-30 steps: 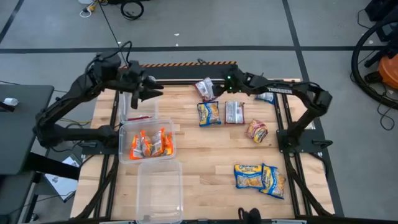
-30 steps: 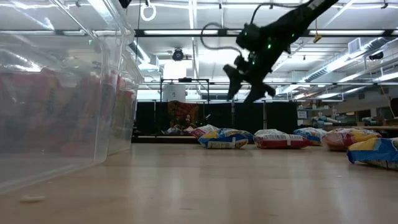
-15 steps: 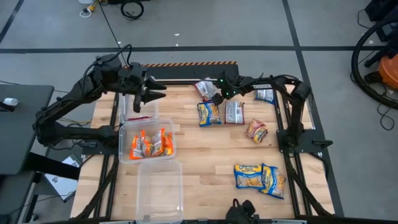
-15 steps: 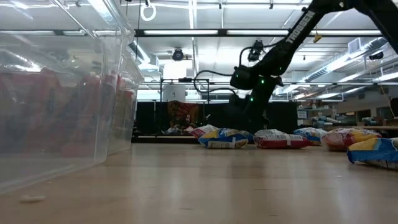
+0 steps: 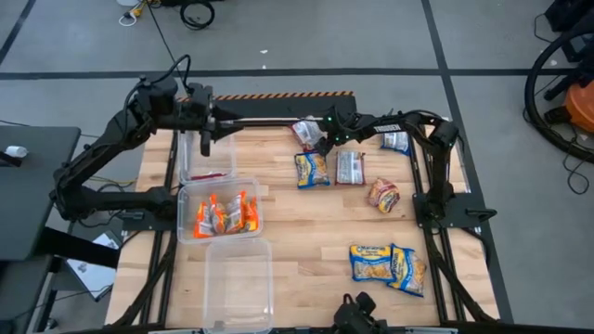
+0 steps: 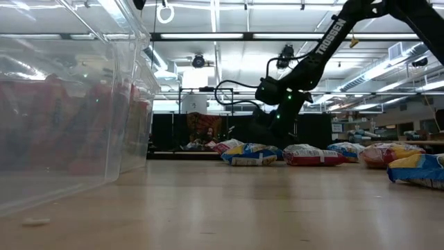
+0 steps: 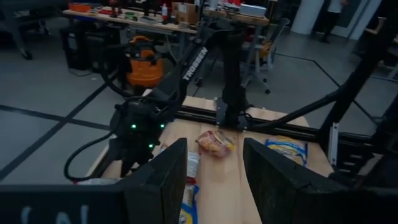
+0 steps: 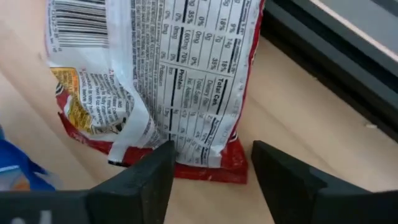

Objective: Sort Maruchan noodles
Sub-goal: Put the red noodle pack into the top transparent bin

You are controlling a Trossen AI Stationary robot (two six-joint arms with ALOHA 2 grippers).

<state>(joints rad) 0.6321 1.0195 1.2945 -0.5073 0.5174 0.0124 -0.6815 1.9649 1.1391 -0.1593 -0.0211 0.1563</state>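
Observation:
Several Maruchan noodle packets lie flat on the wooden table. A red-and-silver packet [image 5: 305, 132] lies at the far middle, label side down [image 8: 168, 81]. My right gripper [image 5: 322, 144] is low beside it and open. Its fingers [image 8: 143, 183] stand on either side of the packet's red end seam [image 8: 214, 169]. My left gripper [image 5: 206, 141] hangs open and empty [image 7: 214, 155] above the far clear bin [image 5: 190, 165]. Orange packets [image 5: 221, 215] lie in the middle bin. My right gripper slants down at the red-and-silver packet's end seam [image 8: 214, 169], one finger on each side of it. I cannot tell whether the fingers touch the packet, which lies flat on the table.
Loose packets: blue-and-yellow [image 5: 312, 169], silver-red [image 5: 350, 167], red [image 5: 383, 195], a blue one by the right rail [image 5: 394, 142], and two blue-and-yellow near the front right [image 5: 388, 264]. An empty clear bin [image 5: 238, 283] stands at the near left.
My right gripper has come down from above the table, ending low beside the red-and-silver packet. My left gripper has moved a little toward the table's far edge and rolled over the far bin.

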